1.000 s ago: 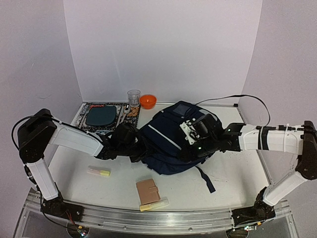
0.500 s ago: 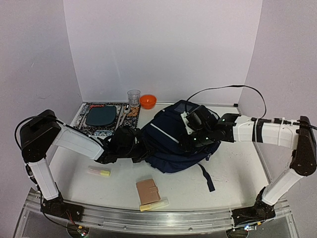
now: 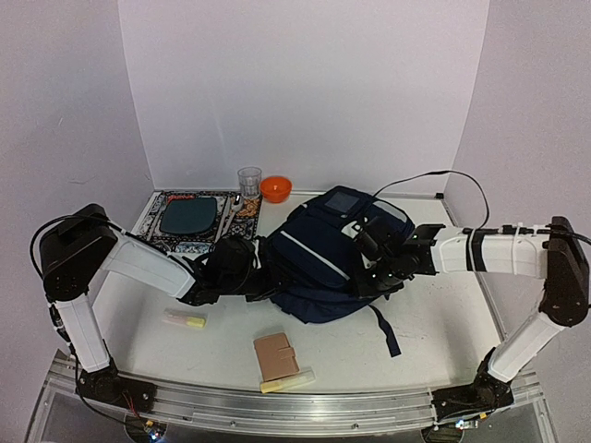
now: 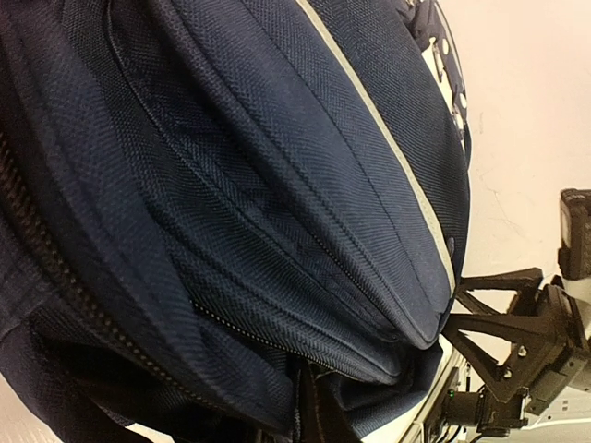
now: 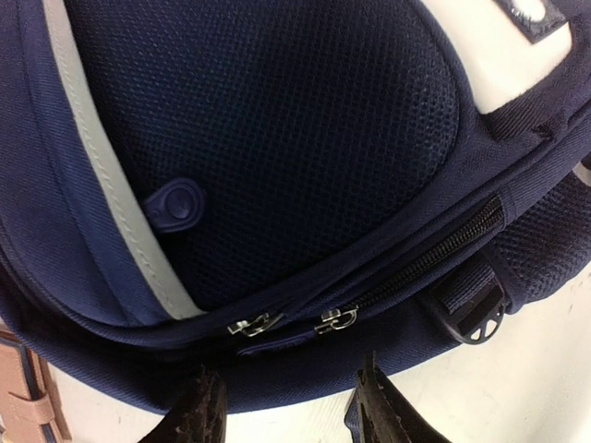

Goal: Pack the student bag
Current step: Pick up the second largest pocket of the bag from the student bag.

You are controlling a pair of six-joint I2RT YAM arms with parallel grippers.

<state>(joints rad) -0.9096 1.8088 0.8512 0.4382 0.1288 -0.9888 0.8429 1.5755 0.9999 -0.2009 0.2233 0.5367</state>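
Right wrist view: right gripper (image 5: 291,411) hovers, fingers newly spread and empty, just beside the twin zipper pulls (image 5: 337,320) of the student bag (image 3: 319,268) mid-table, zip seemingly still closed; left gripper (image 3: 259,281) against bag's edge, finger state indiscernible.

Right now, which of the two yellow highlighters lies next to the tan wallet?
The nearer highlighter, right beside the tan wallet's front edge; the other highlighter lies alone farther left.

Navy student bag (image 3: 309,277), white stripe, lying flat, centre.
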